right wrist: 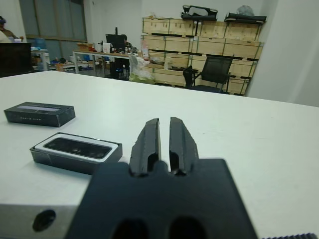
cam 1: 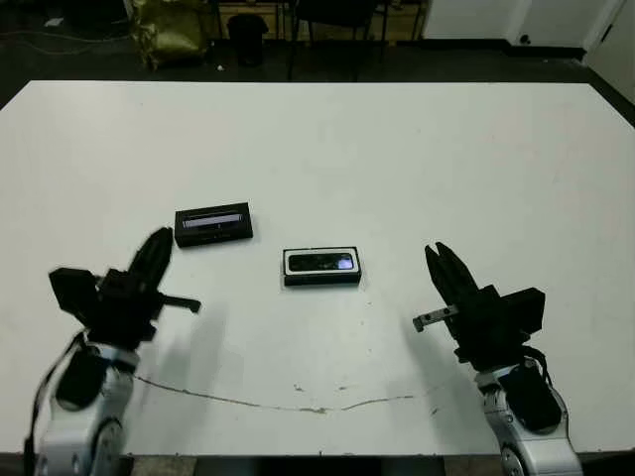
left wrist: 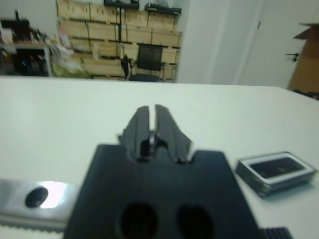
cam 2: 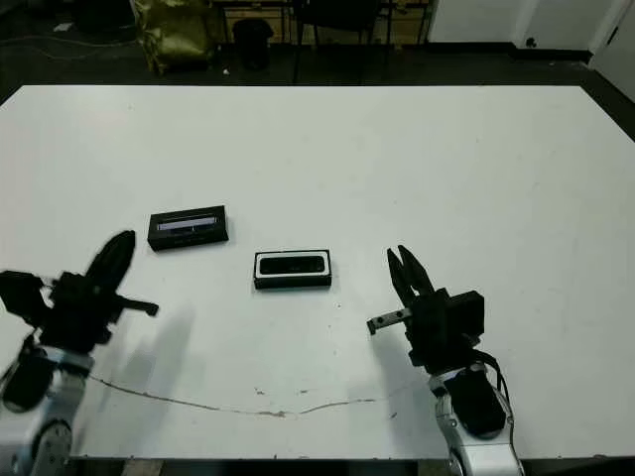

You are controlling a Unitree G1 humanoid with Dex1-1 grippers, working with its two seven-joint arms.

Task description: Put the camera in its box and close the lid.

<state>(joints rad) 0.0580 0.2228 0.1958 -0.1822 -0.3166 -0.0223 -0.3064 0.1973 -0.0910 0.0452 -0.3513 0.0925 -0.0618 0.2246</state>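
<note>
A white table seen from above, with two black grippers at its near edge. The box, a shallow black tray with a white lining, lies near the middle of the table. The camera, a small black oblong with a bluish glassy patch towards its right end, lies inside it. The lid, a flat black cover with a glossy pale strip on top, rests on the table to the left of the box and a little farther away, apart from it.

The left gripper hovers near the lid, on its near left side, touching nothing. Its fingers are pressed together and hold nothing. The right gripper hovers to the right of the box, well apart from it, fingers also together and empty.

Judging from this, the camera is already in place and only the lid remains. The lid looks light, stiff and smooth, likely slippery along the glossy strip. A hold across its two long edges, near the middle, seems safest, so it stays level when lowered onto the box. The left gripper is nearer and would first need to open.
</note>
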